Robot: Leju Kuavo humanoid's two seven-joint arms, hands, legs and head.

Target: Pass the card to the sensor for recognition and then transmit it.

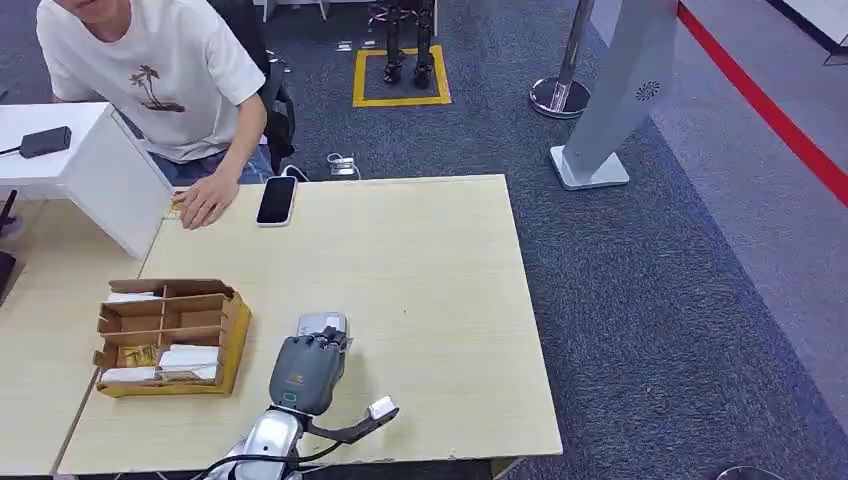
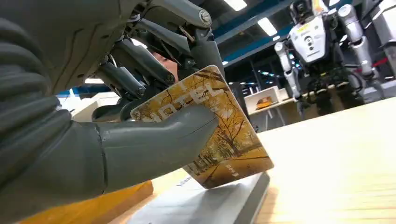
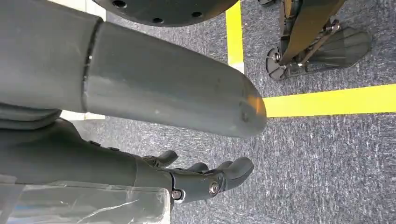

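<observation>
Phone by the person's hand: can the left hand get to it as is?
Probably not. The left hand holds the card over the sensor at the near side; the phone lies at the far edge, a long stretch.

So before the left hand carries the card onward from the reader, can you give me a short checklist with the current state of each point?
1. Card held firmly: ok. The left hand pinches the hotel key card between thumb and fingers.
2. Card at the sensor: ok. Its lower corner is at the grey card reader; contact cannot tell.
3. Recognition finished: cannot tell; no light or display is visible.
4. Receiver ready: cannot tell. The person's hand rests on the table's far edge, palm down.
5. Path free: ok. The smartphone lies beside that hand, and the cardboard card box sits to the left.
6. Right hand out of the way: ok, hanging over the floor.
</observation>
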